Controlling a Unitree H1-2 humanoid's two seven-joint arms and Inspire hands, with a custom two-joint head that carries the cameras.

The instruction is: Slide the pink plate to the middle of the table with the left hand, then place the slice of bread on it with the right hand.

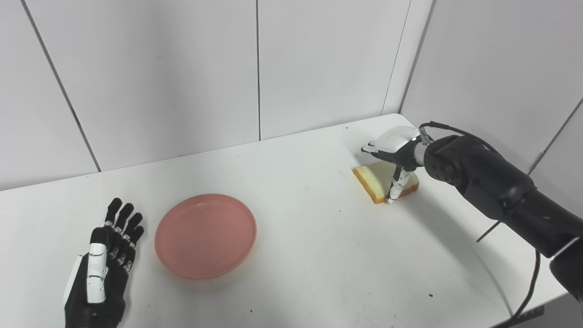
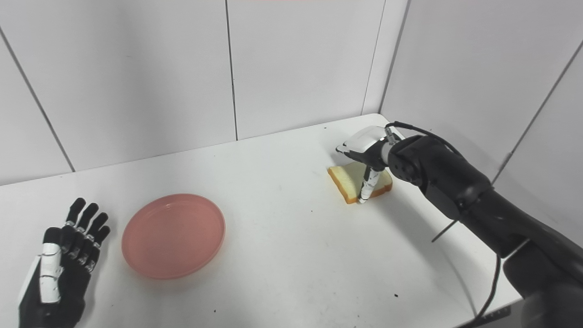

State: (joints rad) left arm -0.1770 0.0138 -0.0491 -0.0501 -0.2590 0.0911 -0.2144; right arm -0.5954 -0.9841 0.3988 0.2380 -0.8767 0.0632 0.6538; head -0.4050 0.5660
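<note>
The pink plate (image 1: 205, 235) lies flat on the white table, left of centre. My left hand (image 1: 102, 269) rests open on the table just left of the plate, fingers straight and apart from its rim. The slice of bread (image 1: 379, 180) lies on the table at the far right. My right hand (image 1: 395, 148) hovers over it, the thumb (image 1: 395, 187) pointing down against the bread's near edge and the curled fingers above its far edge. Part of the bread is hidden by the hand.
The table's (image 1: 319, 255) back edge meets white wall panels, and a side wall closes in on the right behind the right arm. A black cable (image 1: 530, 282) hangs from the right forearm near the table's front right corner.
</note>
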